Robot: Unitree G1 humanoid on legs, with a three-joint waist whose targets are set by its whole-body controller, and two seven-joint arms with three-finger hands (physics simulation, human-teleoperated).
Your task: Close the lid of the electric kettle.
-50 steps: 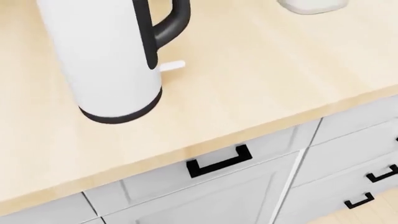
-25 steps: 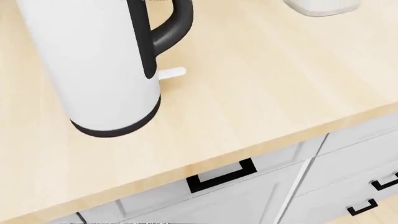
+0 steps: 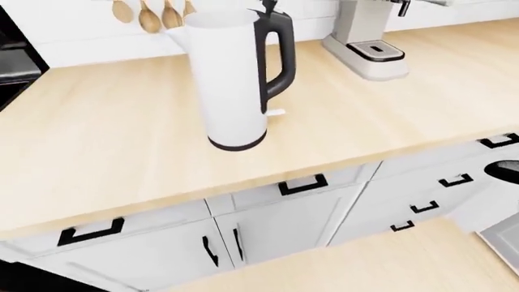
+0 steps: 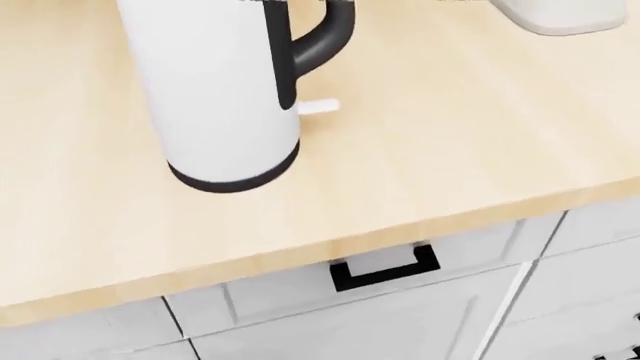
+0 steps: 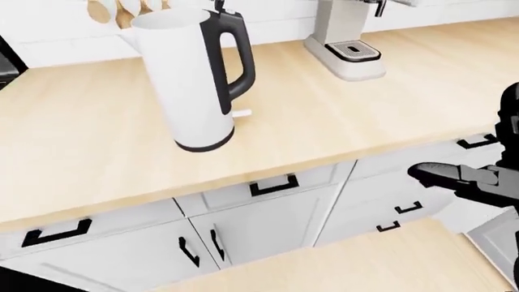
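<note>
I see the electric kettle (image 3: 235, 79) upright on the worktop (image 3: 121, 158), lid raised at the far rim, handle turned right toward my reach. My right robot hand (image 5: 466, 177) hangs low, fingers loosely released, grasping nothing; left unseen.

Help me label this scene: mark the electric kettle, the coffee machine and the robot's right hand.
electric kettle (image 3: 231, 85), left-eye view, on its white body.
coffee machine (image 5: 345, 58), right-eye view, on its base by the drip tray.
right hand (image 5: 470, 179), right-eye view, on the dark fingers at the right edge.
</note>
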